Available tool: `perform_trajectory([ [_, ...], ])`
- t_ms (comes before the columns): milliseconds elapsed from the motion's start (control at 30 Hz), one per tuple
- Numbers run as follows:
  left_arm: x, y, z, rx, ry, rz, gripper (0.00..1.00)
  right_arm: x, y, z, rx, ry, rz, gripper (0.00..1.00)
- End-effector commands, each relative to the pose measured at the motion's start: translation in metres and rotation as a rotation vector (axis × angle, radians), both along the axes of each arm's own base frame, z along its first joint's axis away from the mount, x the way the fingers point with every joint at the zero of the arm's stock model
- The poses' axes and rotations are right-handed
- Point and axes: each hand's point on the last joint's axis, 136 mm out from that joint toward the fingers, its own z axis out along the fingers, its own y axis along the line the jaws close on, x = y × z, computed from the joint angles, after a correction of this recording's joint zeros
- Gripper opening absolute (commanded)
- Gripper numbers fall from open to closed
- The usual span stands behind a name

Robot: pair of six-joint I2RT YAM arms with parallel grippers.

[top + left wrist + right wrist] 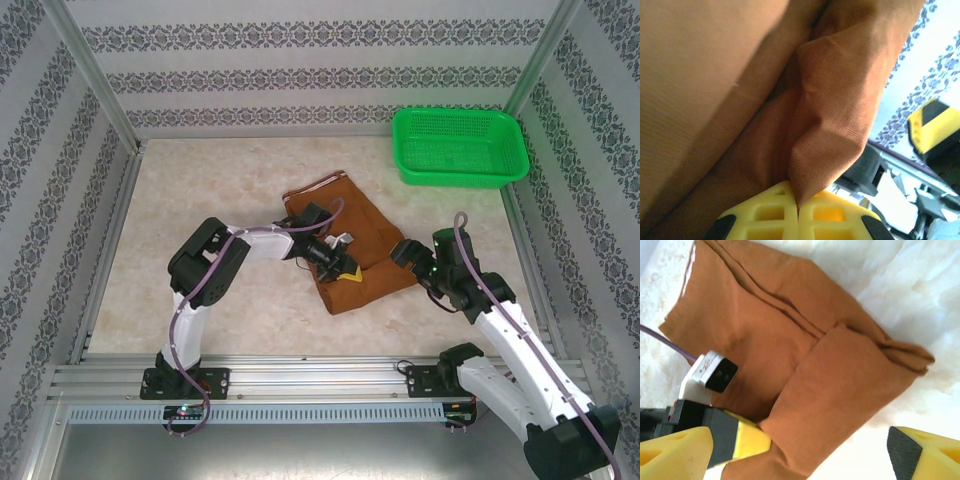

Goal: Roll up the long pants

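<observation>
The long pants [345, 235] lie folded into a rust-brown bundle in the middle of the table, with a flap doubled over at the near end [840, 400]. My left gripper [345, 270] rests on that near end, its yellow fingers [775, 215] shut on a pinched fold of the pants [830, 125]. Just off the bundle's right edge, my right gripper [408, 252] hangs open above the table, and the folded flap lies below the wide gap between its fingers [675, 455]. The left gripper's yellow finger [747, 440] shows at the flap's edge in the right wrist view.
A green basket [460, 148] stands at the back right corner. Pale marbled tabletop [200, 190] stretches left of and behind the pants. Patterned walls and metal posts enclose the table on three sides.
</observation>
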Motion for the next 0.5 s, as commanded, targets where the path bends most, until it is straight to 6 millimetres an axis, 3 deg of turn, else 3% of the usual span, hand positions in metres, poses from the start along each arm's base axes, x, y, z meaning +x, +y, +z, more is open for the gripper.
perform_trajectory([
  [0,0.019,0.000,-0.022,-0.006,0.090,0.105,0.00,0.005,0.016,-0.002,0.034,0.020,0.049,0.92],
  [200,0.027,0.002,-0.037,-0.054,0.151,0.167,0.00,0.010,0.031,-0.036,-0.005,0.110,0.079,0.92],
  [467,0.032,0.012,-0.043,-0.084,0.166,0.219,0.00,0.019,0.020,-0.075,-0.109,0.213,0.026,0.93],
])
